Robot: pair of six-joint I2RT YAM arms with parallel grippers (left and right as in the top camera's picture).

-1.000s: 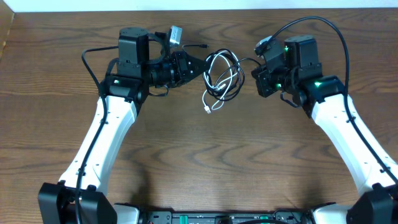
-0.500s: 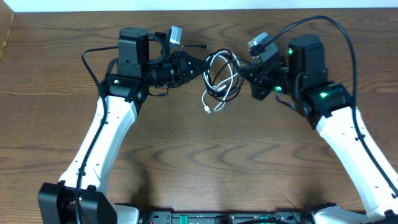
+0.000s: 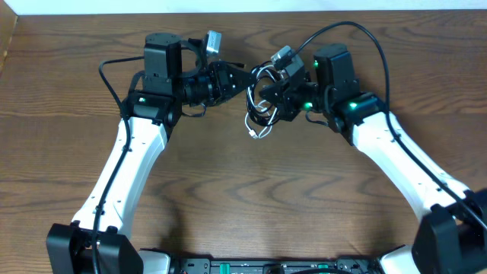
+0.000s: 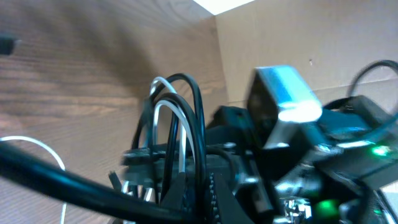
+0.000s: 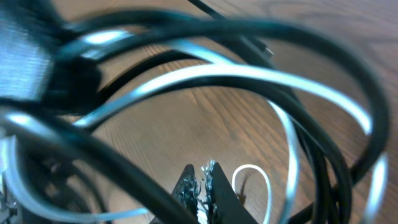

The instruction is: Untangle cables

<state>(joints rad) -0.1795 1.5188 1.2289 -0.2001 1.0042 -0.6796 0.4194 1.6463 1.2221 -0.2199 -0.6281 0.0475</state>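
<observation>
The black and white cables (image 3: 257,116) hang tangled in small loops from my left gripper, above the back middle of the table, and the white plug end (image 3: 253,135) trails toward me. My left gripper (image 3: 245,82) is shut on the tangle's left side. In the left wrist view, black (image 4: 198,106) and white (image 4: 163,109) loops rise from its jaws (image 4: 193,199). My right gripper (image 3: 268,95) sits right in the tangle. In the right wrist view its jaws (image 5: 201,180) are shut and empty, with white (image 5: 249,74) and black (image 5: 336,155) strands arching over them.
The table is brown wood (image 3: 228,190); its back edge meets a pale wall and its left edge shows in the overhead view (image 3: 6,53). The two wrists are close together over the cables. My right wrist fills the right of the left wrist view (image 4: 298,112).
My right arm has swung left from beside the tangle into it. The loops have bunched up slightly to the left. The left arm has stayed put, still holding.
</observation>
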